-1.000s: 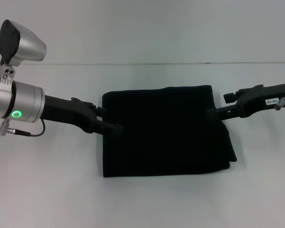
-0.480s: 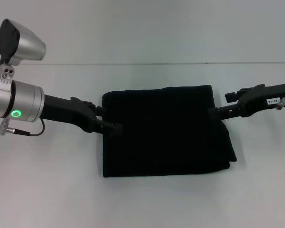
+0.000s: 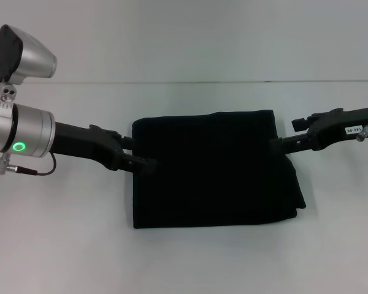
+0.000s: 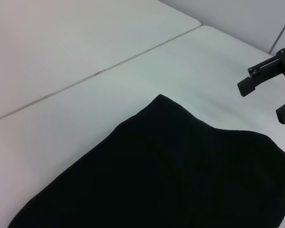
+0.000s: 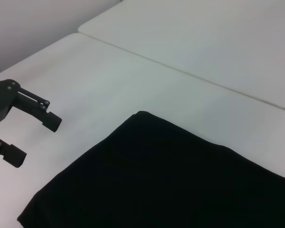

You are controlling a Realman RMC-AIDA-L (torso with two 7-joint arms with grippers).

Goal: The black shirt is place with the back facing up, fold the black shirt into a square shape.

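Black shirt (image 3: 211,168), folded flat, between open left end effector (image 3: 148,165) and open right end effector (image 3: 276,144).

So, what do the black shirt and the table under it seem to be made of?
The black shirt looks like soft matte cloth, probably cotton knit: it reflects no light, and its folded edges are rounded and slightly uneven. The table looks like a hard, smooth white board, maybe laminate or plastic, with a faint sheen and a straight seam across it.
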